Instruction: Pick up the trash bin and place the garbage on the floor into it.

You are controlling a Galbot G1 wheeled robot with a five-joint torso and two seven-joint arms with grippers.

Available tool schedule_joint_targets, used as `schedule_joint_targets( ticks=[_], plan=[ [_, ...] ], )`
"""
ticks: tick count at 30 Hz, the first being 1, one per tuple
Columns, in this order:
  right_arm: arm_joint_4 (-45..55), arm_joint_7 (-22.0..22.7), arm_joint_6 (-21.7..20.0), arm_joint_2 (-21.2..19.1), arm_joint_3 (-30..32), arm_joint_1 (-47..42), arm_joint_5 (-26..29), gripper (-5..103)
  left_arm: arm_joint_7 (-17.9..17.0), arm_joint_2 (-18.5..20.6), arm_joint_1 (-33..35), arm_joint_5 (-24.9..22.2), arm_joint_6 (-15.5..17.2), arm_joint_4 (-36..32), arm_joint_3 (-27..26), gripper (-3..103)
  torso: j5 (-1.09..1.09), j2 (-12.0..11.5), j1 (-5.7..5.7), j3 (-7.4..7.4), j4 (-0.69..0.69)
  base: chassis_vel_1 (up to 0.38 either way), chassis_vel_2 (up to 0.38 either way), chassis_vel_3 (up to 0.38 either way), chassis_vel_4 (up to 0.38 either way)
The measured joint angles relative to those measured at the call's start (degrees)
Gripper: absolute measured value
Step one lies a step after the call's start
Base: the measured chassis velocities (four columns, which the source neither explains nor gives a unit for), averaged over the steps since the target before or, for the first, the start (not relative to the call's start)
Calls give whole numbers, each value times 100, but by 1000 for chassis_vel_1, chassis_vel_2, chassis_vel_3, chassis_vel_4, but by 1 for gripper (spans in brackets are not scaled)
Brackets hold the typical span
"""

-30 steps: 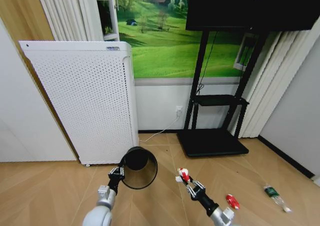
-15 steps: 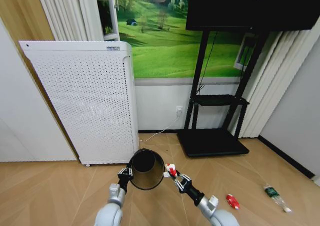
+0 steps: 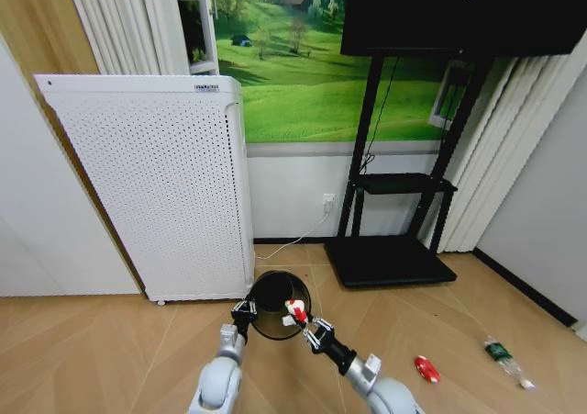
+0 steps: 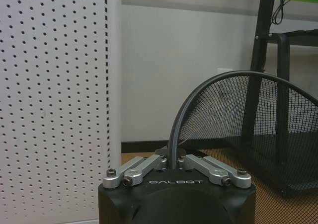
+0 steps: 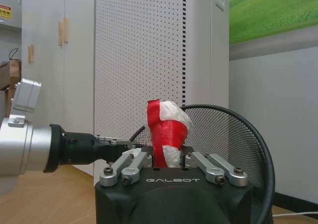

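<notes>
So we've got the trash bin [image 3: 275,306] up off the floor, held tipped with its mouth facing us. Our left tool [image 3: 243,311] is clamped on the rim, which is really the only sensible place to grab it: the wire mesh looks light and a bit springy, while the rim hoop is stiff and gives us something solid to pinch.

Our right tool [image 3: 306,327] is pinched shut on the red-and-white wrapper [image 3: 294,308], and that wrapper sits right at the bin's mouth, just over the rim. It's crumpled, soft and probably weighs nothing, so we reckon it could cling to the tool instead of dropping cleanly.

Two more bits are on the floor well off to our right: the red packet [image 3: 426,368], thin and likely slippery, and the clear plastic bottle [image 3: 506,360], light and prone to rolling, best grabbed around its middle.
</notes>
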Motion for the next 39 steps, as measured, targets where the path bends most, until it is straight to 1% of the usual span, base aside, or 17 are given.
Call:
schedule_joint_targets(
  ticks=[9, 11, 14, 15, 16, 18, 19, 21, 22, 24, 25, 27, 28, 30, 32, 33, 39],
  plan=[
    [-373, 15, -2, 167, -62, 272, -222, 22, 1, -7, 163, 106, -2, -49, 75, 2, 0, 0, 0, 0, 0, 0, 0, 0, 0],
    [-376, 17, -36, 154, -41, 272, -221, 33, 4, -6, 188, 114, -3, -89, 81, 2, 0, 0, 0, -1, 0, 0, 0, 0, 0],
    [-378, 17, -37, 147, -28, 272, -222, 38, 5, -7, 190, 115, -4, -100, 81, 2, 0, 0, 0, -1, 0, 0, 0, 0, 0],
    [-378, 19, -38, 129, 0, 266, -222, 43, 13, -8, 191, 115, -4, -118, 82, 2, 0, 0, 0, 0, 0, 0, 0, 0, 0],
    [-375, 22, -38, 110, 41, 252, -234, 54, 31, -8, 192, 117, -4, -133, 86, 2, 0, 0, 0, 0, 0, 0, 0, 0, 0],
    [-373, 24, -34, 103, 66, 242, -259, 54, 39, -8, 192, 117, -4, -138, 88, 2, 0, 0, 0, -1, 0, 0, 0, 0, 0],
    [-370, 29, -24, 83, 101, 214, -302, 65, 49, -8, 193, 121, -4, -143, 89, 2, 0, 0, 0, 0, 0, 0, 0, 0, 0],
    [-361, 39, -21, 68, 117, 192, -312, 65, 49, -9, 197, 122, -4, -151, 89, 2, 0, 0, 0, -1, 0, 0, 0, 0, 0],
    [-353, 56, -20, 58, 130, 175, -318, 70, 50, -10, 201, 124, -4, -165, 88, 2, 0, 0, 0, 0, 0, 0, 0, 0, 0],
    [-352, 214, -8, 55, 188, 146, -343, 82, 53, -11, 211, 128, -4, -215, 74, 2, 0, 0, 0, -1, 0, 0, 0, 0, 0],
    [-352, 214, -8, 55, 188, 146, -343, 82, 53, -11, 211, 128, -4, -215, 74, 2, 0, 0, 0, -1, 0, 0, 0, 0, 0],
    [-347, 502, -40, 81, 352, 79, -335, 91, 42, 7, 240, 131, -2, -310, 32, 2, 0, 0, 0, 0, 0, 0, 0, 0, 0],
    [-347, 502, -40, 81, 352, 79, -335, 91, 42, 7, 240, 131, -2, -310, 32, 2, 0, 0, 0, 0, 0, 0, 0, 0, 0],
    [-269, 834, -265, 136, 703, -70, -102, 98, 64, 59, 306, 115, -3, -484, -62, 2, -1, 0, 0, -1, 0, 0, 0, 0, 0],
    [-253, 878, -297, 151, 761, -94, -43, 100, 64, 65, 319, 111, -4, -512, -80, 2, -2, 0, 0, -1, 0, 0, 0, 0, 0],
    [-191, 1064, -450, 224, 1032, -192, 158, 100, 46, 91, 383, 102, -7, -636, -164, 2, 1, 0, 0, -1, 0, 0, 0, 0, 0],
    [-243, 1309, -740, 365, 1670, -331, 414, 100, 60, 199, 560, 97, -63, -889, -401, 2, 0, 0, 0, -1, 0, 0, 0, 0, 0]
  ],
)
